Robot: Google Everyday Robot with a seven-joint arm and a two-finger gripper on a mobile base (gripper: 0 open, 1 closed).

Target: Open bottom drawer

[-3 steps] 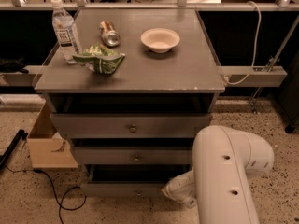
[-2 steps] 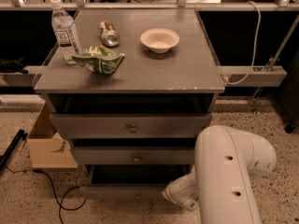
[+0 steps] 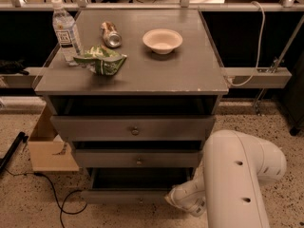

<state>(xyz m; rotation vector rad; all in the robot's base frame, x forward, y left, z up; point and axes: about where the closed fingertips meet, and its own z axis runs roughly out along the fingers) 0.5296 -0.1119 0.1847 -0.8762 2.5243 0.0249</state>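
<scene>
1. Looked down on a grey worktop (image 3: 190, 75) bearing a water bottle (image 3: 65, 32), a can (image 3: 111, 34) on its side, a green bag (image 3: 100, 61) and a white bowl (image 3: 162, 40); speckled floor (image 3: 28, 198) below, with a cardboard box (image 3: 50, 153) at left.
2. Found the bottom drawer (image 3: 118, 196) lowest in the cabinet, partly out, front facing the camera, long axis left to right.
3. Found the pincer (image 3: 178, 199) low at that drawer's right end; could not tell its state.
4. Against a second earlier: saw the white arm (image 3: 237, 179) slightly further right and the worktop things unmoved.

We're seeing pretty dim, warm light from overhead; drawer recesses (image 3: 133, 105) go near black, while the gripper (image 3: 177, 198), low at the right end of the bottom drawer (image 3: 118, 196), looks pale.
</scene>
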